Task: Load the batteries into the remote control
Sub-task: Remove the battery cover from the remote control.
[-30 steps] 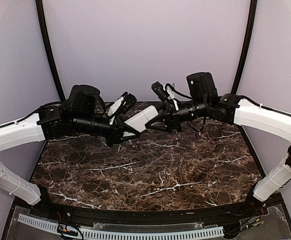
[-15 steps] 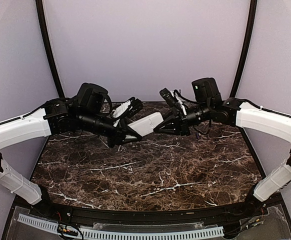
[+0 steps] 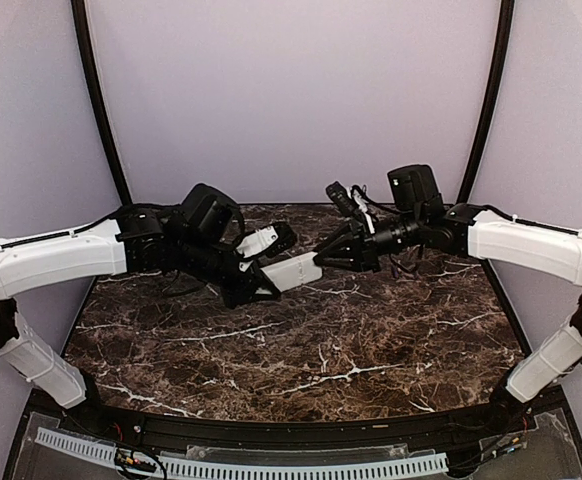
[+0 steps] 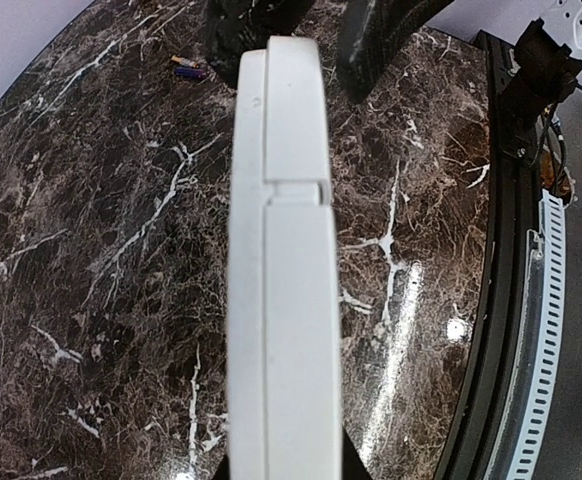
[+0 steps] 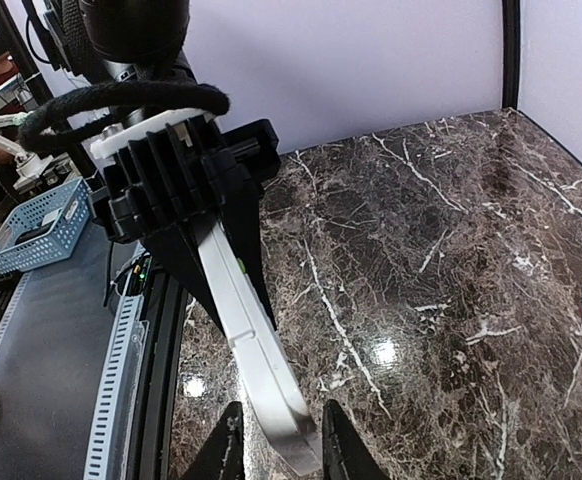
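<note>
Both arms meet over the far middle of the bench (image 3: 321, 370). The left gripper (image 3: 261, 285) is clamped on the remote control (image 3: 296, 270). It's holding it up off the marble, nearer the far edge than the near one, with the free end pointing at the right arm. From the left wrist we see the remote edge-on, with a seam and a little step partway along it. The right gripper (image 3: 323, 262) is spread apart, and its fingertips (image 5: 229, 452) sit on either side of the remote's free end. We can't tell if they actually touch it. One of the batteries (image 4: 189, 68) lies flat on the marble past that end, toward the far edge, apart from the remote.
</note>
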Robot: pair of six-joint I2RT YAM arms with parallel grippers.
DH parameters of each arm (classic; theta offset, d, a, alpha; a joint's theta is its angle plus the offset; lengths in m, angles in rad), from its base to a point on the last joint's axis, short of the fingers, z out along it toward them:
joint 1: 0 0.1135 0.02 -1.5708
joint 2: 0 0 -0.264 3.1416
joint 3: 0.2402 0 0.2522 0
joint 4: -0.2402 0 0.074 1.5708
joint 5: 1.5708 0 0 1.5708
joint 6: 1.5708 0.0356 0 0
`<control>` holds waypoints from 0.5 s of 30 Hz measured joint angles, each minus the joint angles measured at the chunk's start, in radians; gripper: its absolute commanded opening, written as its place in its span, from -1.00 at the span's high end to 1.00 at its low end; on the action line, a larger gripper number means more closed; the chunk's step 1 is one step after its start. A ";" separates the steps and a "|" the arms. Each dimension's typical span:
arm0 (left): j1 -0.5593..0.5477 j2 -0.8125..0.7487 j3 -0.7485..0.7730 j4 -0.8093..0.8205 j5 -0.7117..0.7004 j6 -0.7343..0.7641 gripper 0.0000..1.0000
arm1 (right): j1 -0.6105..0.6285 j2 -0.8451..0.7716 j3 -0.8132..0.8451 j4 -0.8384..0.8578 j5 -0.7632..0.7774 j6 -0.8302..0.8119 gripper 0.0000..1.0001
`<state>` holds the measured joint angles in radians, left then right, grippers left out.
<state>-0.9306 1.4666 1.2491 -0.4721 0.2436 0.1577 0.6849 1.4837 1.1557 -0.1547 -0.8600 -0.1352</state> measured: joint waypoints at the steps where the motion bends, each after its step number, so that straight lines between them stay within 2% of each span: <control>1: 0.000 0.007 0.000 -0.001 -0.004 0.000 1.00 | 0.000 0.007 -0.002 0.004 0.000 0.004 0.59; 5: 0.000 0.021 0.000 -0.014 -0.018 -0.002 1.00 | 0.000 0.035 -0.011 0.015 -0.002 0.022 0.57; 10: 0.003 0.022 0.000 -0.014 -0.025 -0.011 1.00 | -0.001 0.030 -0.039 0.033 0.003 0.043 0.39; 15: 0.003 0.006 -0.007 0.013 -0.045 -0.012 1.00 | -0.001 0.004 -0.093 0.068 0.022 0.064 0.40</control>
<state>-0.9276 1.4731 1.2423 -0.4587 0.1982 0.1459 0.6842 1.4876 1.0622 -0.0864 -0.8379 -0.0715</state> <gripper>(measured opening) 0.136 0.308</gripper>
